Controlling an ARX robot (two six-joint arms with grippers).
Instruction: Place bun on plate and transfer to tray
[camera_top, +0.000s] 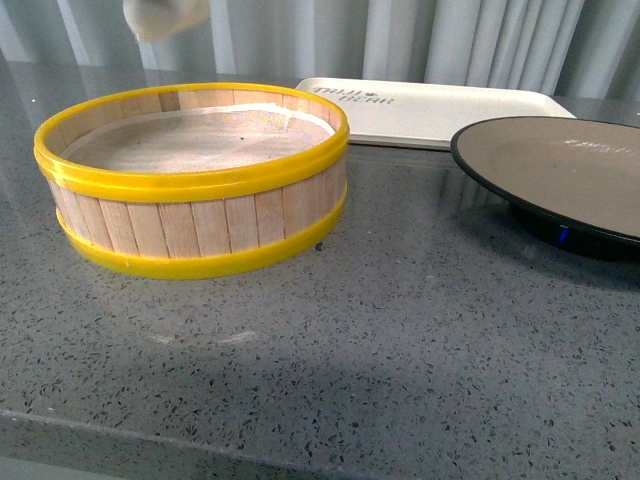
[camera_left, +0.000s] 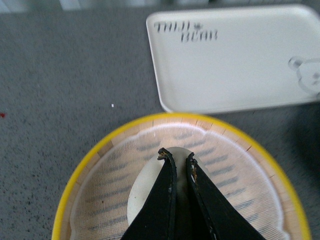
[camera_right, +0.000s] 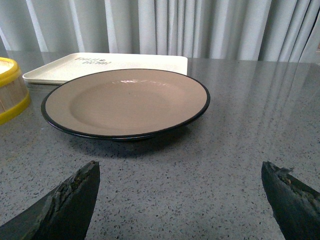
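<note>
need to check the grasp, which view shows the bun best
The left wrist view: the bun shows pale at the left tool, against the steamer basket, though the tool hides its middle. The front view catches only a pale piece cropped at the top edge. The right wrist view shows none of it.

Front low, left overhead (tray (camera_top: 430, 112) shared)

Left gripper (camera_left: 176, 156): jaws nearly together, pinched on the bun (camera_left: 142, 192), only a thin gap between the black fingers (camera_left: 162, 200). Wrist is angled steeply down, tips pointing downward. Right gripper (camera_right: 179, 169): jaws spread wide, nothing between them. Worn dark fingers (camera_right: 75, 200) held low, roughly level, facing forward.
</note>
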